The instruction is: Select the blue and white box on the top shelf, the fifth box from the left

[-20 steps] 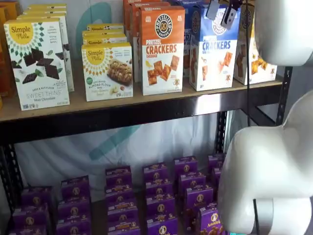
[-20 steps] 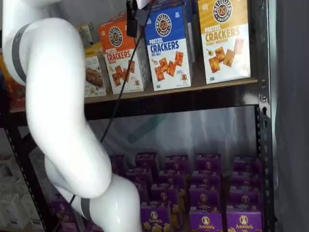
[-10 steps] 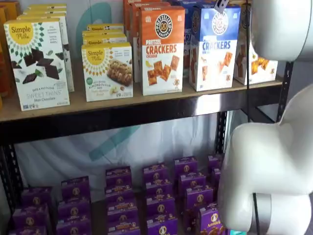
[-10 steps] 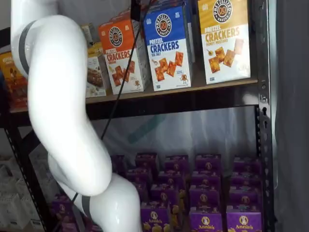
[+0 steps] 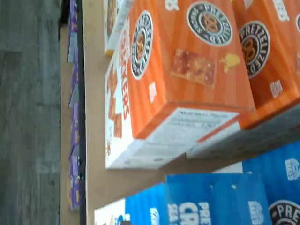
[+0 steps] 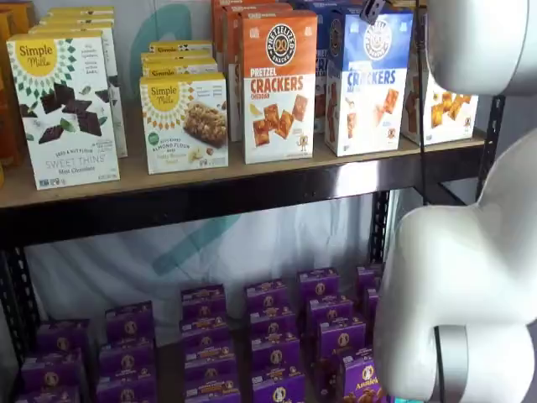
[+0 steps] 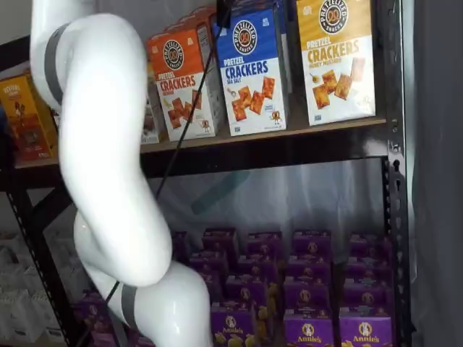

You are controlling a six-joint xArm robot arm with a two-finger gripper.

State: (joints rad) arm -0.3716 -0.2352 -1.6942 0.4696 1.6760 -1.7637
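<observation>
The blue and white box stands upright on the top shelf between an orange "Pretzel Crackers" box and a yellow-and-white cracker box. It shows in both shelf views. In the wrist view its blue top lies beside the orange box. Only the dark tip of my gripper shows at the view's top edge, just above the blue box's top. No gap or held box can be made out. A cable hangs below it.
Simple Mills boxes and bar boxes stand further left on the top shelf. Several small purple boxes fill the level below. My white arm stands in front of the shelves, and a black upright is at the right.
The gripper has risen until only its tip remains at the top edge of the shelf views. The arm has shifted a little. The boxes have not moved.
</observation>
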